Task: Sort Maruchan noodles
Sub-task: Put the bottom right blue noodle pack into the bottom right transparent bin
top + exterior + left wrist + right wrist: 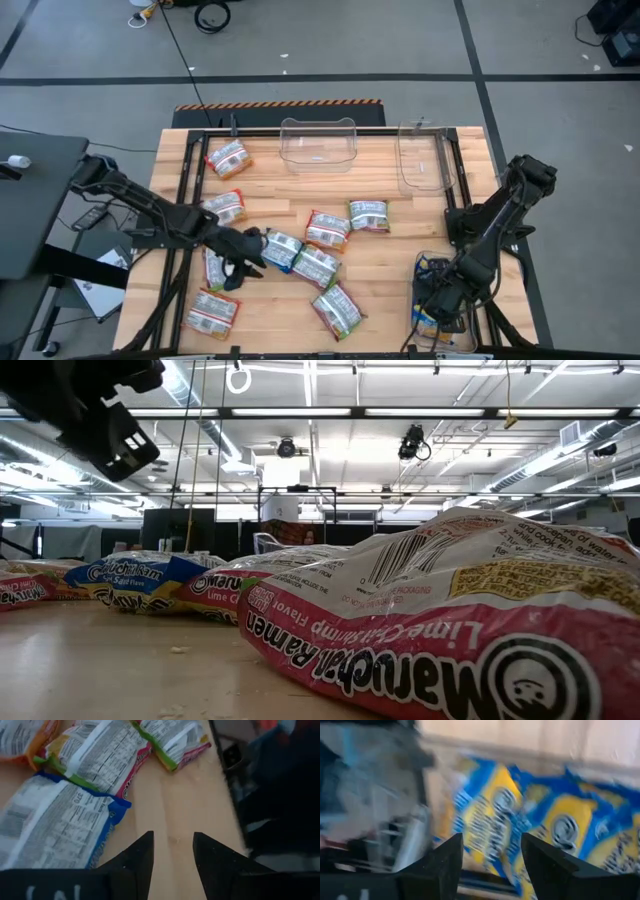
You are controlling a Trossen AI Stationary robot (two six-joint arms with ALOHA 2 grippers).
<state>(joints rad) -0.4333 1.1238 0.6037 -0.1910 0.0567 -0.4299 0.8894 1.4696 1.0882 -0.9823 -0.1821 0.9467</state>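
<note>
1. The Maruchan noodles [320, 262] lay scattered over the wooden table [400, 270], mostly in a loose cluster at its middle, with several more toward its left side.
2. The left gripper [243, 268] hovered at the cluster's left edge, just beside a blue packet [55, 827], its fingers parted and holding nothing.
3. The right gripper [490, 857] hung over blue-and-yellow packets [540, 830] in a clear bin [424, 300] at the table's near right corner, jaws spread, empty.
4. The packets looked light, crinkly and slippery, with a brittle block inside; gripping across a short edge seemed safest.
</note>
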